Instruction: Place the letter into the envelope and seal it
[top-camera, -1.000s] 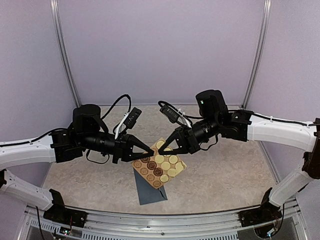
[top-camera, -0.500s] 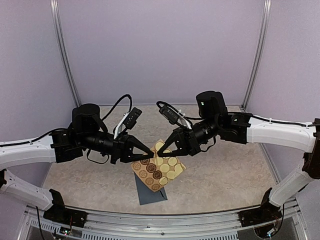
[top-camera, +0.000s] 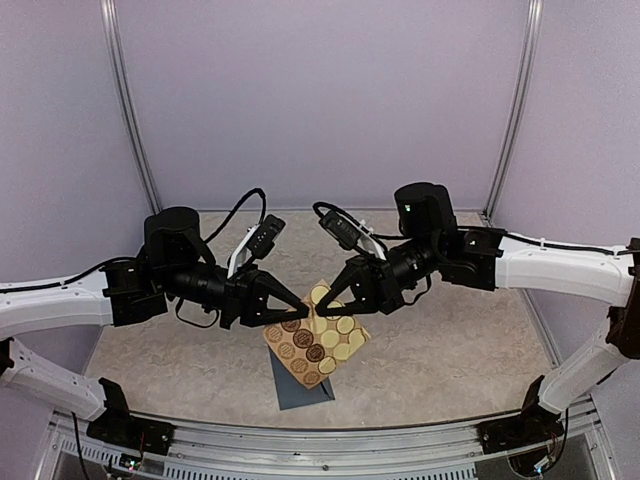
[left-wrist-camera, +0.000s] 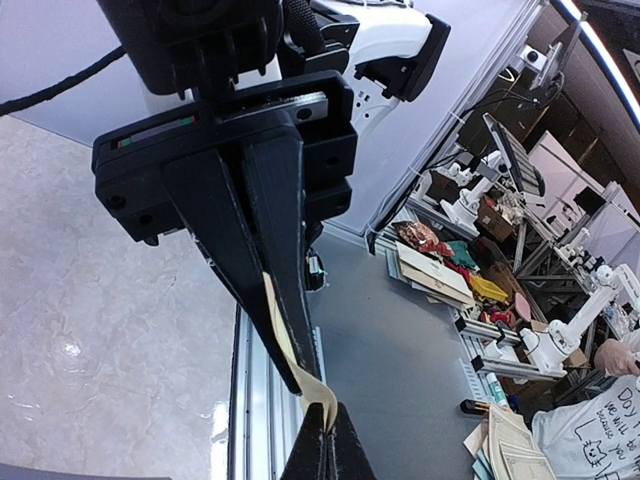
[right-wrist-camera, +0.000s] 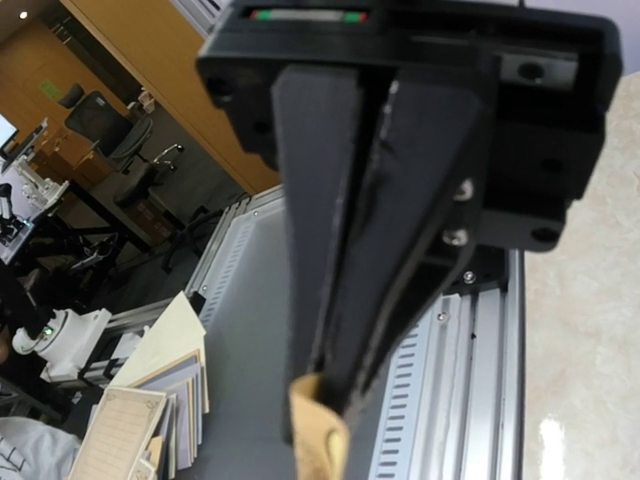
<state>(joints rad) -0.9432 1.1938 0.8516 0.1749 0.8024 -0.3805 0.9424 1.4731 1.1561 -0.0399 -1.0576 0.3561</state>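
Envelope (top-camera: 298, 388) edges poke out under sticker sheet (top-camera: 315, 335).

I work in a robotics lab. My own spot is a small cell with pale lilac walls (top-camera: 320, 100), aluminium posts (top-camera: 128, 120) and a marbled table (top-camera: 450, 340). Past its near edge my wrist cameras catch a grey floor (left-wrist-camera: 390, 340), other white robot arms (left-wrist-camera: 565, 335) on benches, a monitor (left-wrist-camera: 510, 150), office chairs (right-wrist-camera: 110, 125), stacked paper (right-wrist-camera: 160, 390) and wood panelling (right-wrist-camera: 150, 50).
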